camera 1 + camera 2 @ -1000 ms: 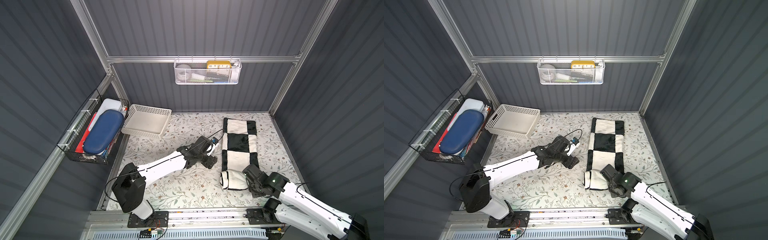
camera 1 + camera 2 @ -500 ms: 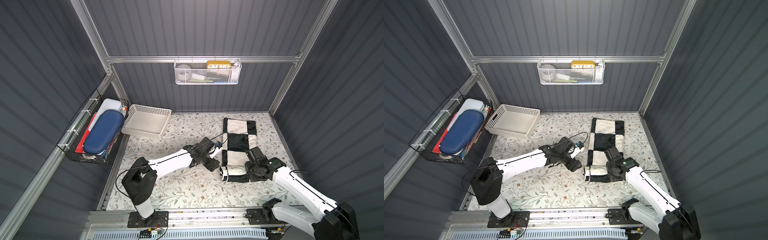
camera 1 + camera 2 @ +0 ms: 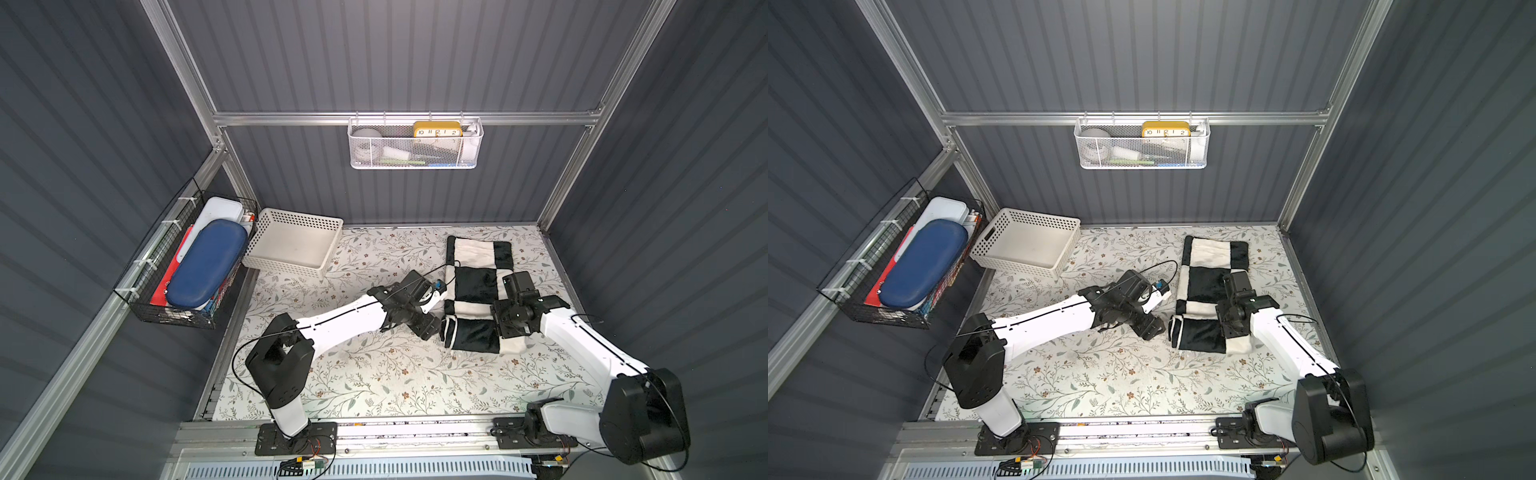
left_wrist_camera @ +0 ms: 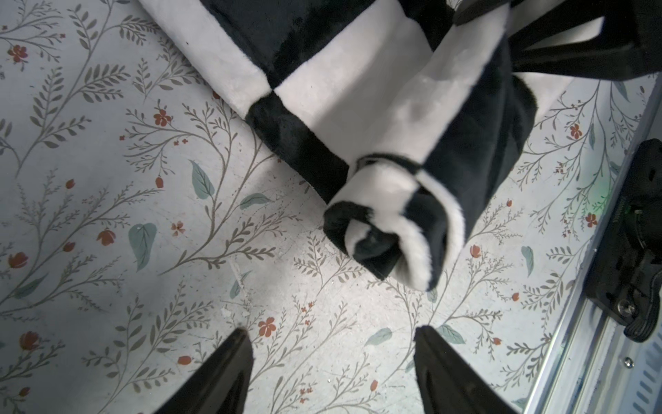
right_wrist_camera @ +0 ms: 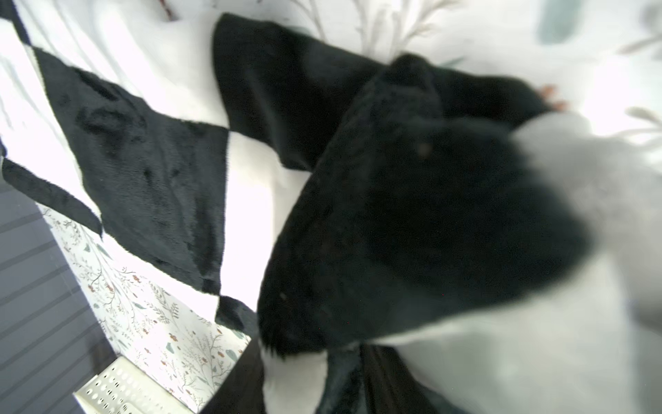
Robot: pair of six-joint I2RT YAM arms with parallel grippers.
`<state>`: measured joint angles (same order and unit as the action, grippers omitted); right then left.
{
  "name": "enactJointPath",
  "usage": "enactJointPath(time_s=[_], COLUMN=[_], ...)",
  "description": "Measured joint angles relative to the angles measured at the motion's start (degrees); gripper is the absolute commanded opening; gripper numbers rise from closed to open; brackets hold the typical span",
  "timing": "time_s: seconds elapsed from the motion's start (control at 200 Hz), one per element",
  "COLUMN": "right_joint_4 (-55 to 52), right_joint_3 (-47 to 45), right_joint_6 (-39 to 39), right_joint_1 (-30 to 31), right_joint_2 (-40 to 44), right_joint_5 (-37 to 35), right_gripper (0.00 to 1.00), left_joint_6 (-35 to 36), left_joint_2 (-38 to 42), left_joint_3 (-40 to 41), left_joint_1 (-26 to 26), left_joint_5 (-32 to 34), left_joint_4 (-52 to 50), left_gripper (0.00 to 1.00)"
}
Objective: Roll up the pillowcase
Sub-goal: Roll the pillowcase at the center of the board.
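Observation:
The pillowcase (image 3: 478, 270), black and white checkered plush, lies at the right of the floral table in both top views. Its near end is wound into a roll (image 3: 473, 336) (image 3: 1198, 336), and the far part lies flat. My right gripper (image 3: 505, 328) (image 5: 308, 358) has cloth at the roll's right half between its opening fingers. In the blurred right wrist view its dark fingers (image 5: 243, 376) stand apart with cloth filling the gap. My left gripper (image 3: 430, 322) (image 4: 329, 344) is open and empty over the table, just short of the roll's left end (image 4: 390, 229).
A white perforated basket (image 3: 282, 268) stands at the back left of the table. A black wire basket (image 3: 187, 266) with a blue case hangs on the left wall, and a white mesh basket (image 3: 415, 145) hangs on the back wall. The right arm's base (image 4: 630, 233) is near the front edge.
The roll has turned over and moved away from the front edge, its top now black instead of white. My right arm followed it. My left gripper barely moved, staying beside the roll's end.

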<state>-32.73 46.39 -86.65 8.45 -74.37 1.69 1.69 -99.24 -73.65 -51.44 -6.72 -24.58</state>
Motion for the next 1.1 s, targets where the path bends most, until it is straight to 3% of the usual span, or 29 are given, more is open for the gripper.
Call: enactJointPath(time_s=[0.245,0.445,0.72,1.101], right_joint_4=[7.0,9.4,9.3,8.8], right_joint_3=[1.2,2.7,4.6,8.1], right_joint_6=[3.4,6.8,11.3,17.3], right_joint_1=[-2.3,-5.3,-7.2,-8.6], right_joint_2=[-8.9,-12.2,-14.6,-15.9], right_joint_5=[3.1,4.5,6.2,8.6], right_gripper=[0.45,0.49,0.51,0.51], left_joint_6=[0.9,1.4,-1.7,-6.4], left_joint_2=[-1.8,-9.1,-16.6,-33.4], left_joint_3=[-6.6,-16.2,-19.8,-38.0], left_joint_1=[-0.9,-2.8,-2.8,-2.8], left_joint_5=[-0.2,-2.6,-7.6,-3.8], left_joint_4=[-2.4,-2.8,-3.5,-11.3], left_gripper=[0.75,0.73,0.71,0.66])
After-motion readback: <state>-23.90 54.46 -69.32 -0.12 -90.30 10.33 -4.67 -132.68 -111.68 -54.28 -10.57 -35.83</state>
